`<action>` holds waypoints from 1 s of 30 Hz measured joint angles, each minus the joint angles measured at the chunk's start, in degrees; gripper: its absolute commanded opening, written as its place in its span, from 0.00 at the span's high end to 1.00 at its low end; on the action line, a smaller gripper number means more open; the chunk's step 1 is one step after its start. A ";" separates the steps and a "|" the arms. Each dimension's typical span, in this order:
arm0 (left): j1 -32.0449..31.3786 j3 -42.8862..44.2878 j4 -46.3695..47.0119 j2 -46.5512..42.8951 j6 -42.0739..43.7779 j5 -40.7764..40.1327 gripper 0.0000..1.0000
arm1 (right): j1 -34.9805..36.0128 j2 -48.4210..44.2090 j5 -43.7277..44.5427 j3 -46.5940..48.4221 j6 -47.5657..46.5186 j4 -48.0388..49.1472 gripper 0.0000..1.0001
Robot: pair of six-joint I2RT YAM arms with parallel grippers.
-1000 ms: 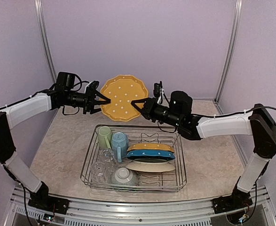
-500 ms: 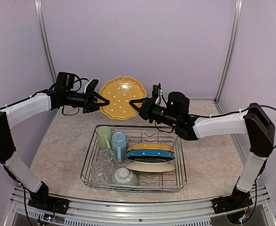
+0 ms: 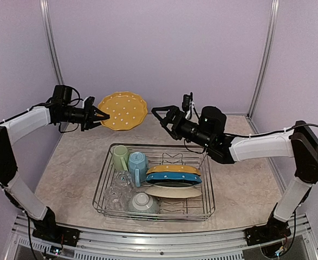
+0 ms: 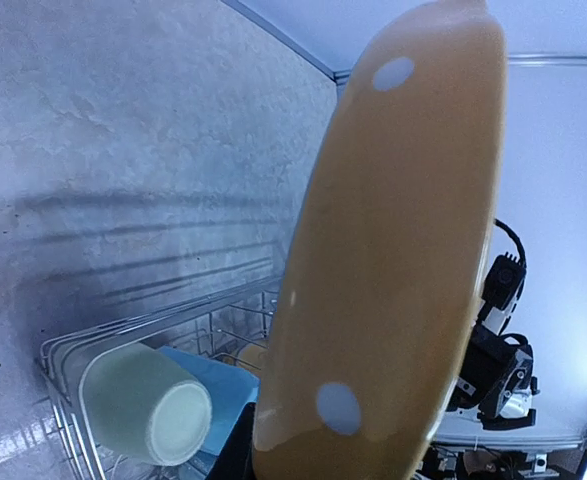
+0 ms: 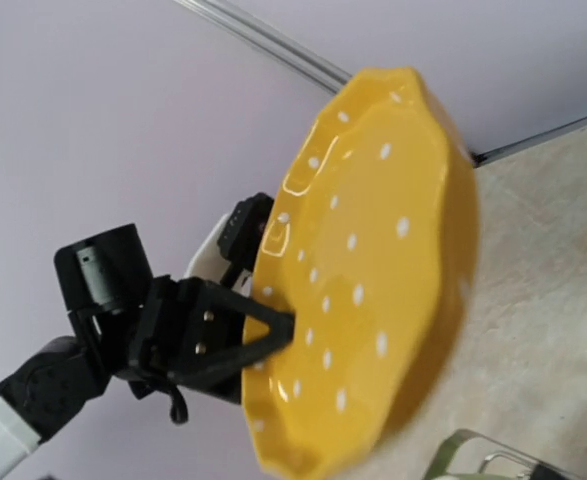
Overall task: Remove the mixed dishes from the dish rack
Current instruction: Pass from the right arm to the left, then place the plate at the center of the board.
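Note:
My left gripper (image 3: 103, 116) is shut on the rim of a yellow dotted plate (image 3: 123, 110), holding it on edge in the air behind the dish rack (image 3: 205, 179). The plate's underside (image 4: 393, 250) fills the left wrist view. My right gripper (image 3: 160, 117) stands open to the right of the plate, apart from it. From the right wrist, the plate's face (image 5: 373, 270) shows with a left finger (image 5: 268, 335) on it. The rack holds a pale green mug (image 3: 119, 157), a light blue mug (image 3: 138, 161), clear glasses (image 3: 118, 187), a bowl (image 3: 143, 203), and yellow (image 3: 173, 169), blue (image 3: 173, 177) and cream (image 3: 173, 190) plates.
The rack sits mid-table between the two arms on a marbled top (image 3: 72, 168). Purple walls with metal corner posts (image 3: 50, 43) close in the back and sides. The right arm's body (image 4: 493, 360) shows beyond the plate in the left wrist view.
The right gripper has opened and let go of the yellow plate, drawing back to the right. The left arm has carried the plate to the left and tilted it flatter.

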 measured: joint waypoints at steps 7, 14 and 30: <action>8.17 0.04 -3.58 1.66 -0.98 -3.93 1.00 | -0.55 -3.02 1.73 -1.33 -2.97 -4.92 0.00; 15.39 0.87 -4.50 8.44 -2.27 -5.35 1.00 | -0.74 -8.90 5.38 -1.31 -9.03 -13.42 0.00; 15.91 7.23 -3.96 25.42 -2.27 -6.95 1.00 | -0.76 -12.44 9.75 -1.22 -15.45 -21.57 0.01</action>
